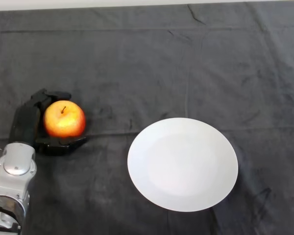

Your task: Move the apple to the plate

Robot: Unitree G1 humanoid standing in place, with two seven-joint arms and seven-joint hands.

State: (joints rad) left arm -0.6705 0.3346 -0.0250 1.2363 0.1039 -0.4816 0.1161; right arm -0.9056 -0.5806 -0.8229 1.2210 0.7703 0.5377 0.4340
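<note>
The bench (186,58) wears a dark, matt cloth, creased and slightly rough; the plate (182,164) looks smooth, white and faintly glossy; the apple (64,119) has shiny red-yellow skin; the hand (27,122) is matt black, its arm (12,176) silvery metal.

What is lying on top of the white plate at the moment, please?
Nothing shows on the plate; its face is bare. The apple sits apart, in the left hand. The cloth beneath the plate is hidden.
</note>
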